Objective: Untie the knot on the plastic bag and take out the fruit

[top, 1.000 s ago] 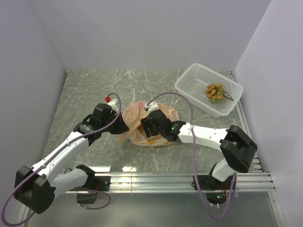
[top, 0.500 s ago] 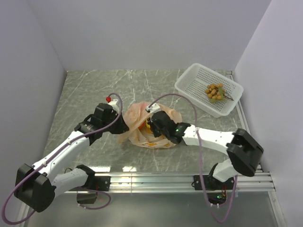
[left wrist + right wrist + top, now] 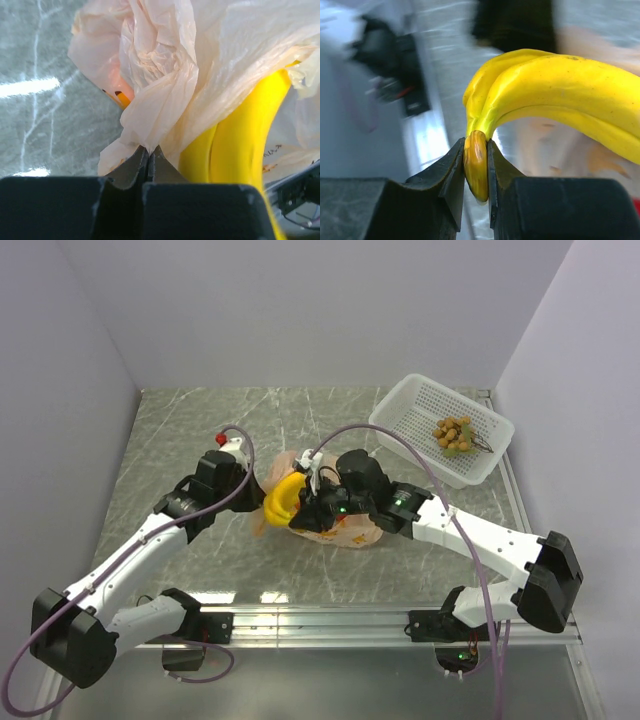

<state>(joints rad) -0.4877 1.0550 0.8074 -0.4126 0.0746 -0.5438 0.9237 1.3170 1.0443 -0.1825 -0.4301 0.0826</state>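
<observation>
While seemingly half out of plastic bag (image 3: 352,532), banana (image 3: 283,497) stem in tight right gripper (image 3: 476,152); left gripper (image 3: 148,155) tight on bag rim.

Yellow banana (image 3: 283,497), peach bag (image 3: 352,531), white perforated basket (image 3: 420,408), grey-veined table (image 3: 190,430).

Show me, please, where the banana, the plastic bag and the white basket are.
banana (image 3: 555,85): right wrist view, on the middle of its curved yellow body.
plastic bag (image 3: 165,60): left wrist view, on a crumpled fold of the film.
white basket (image 3: 415,412): top external view, on its bare perforated floor.
</observation>
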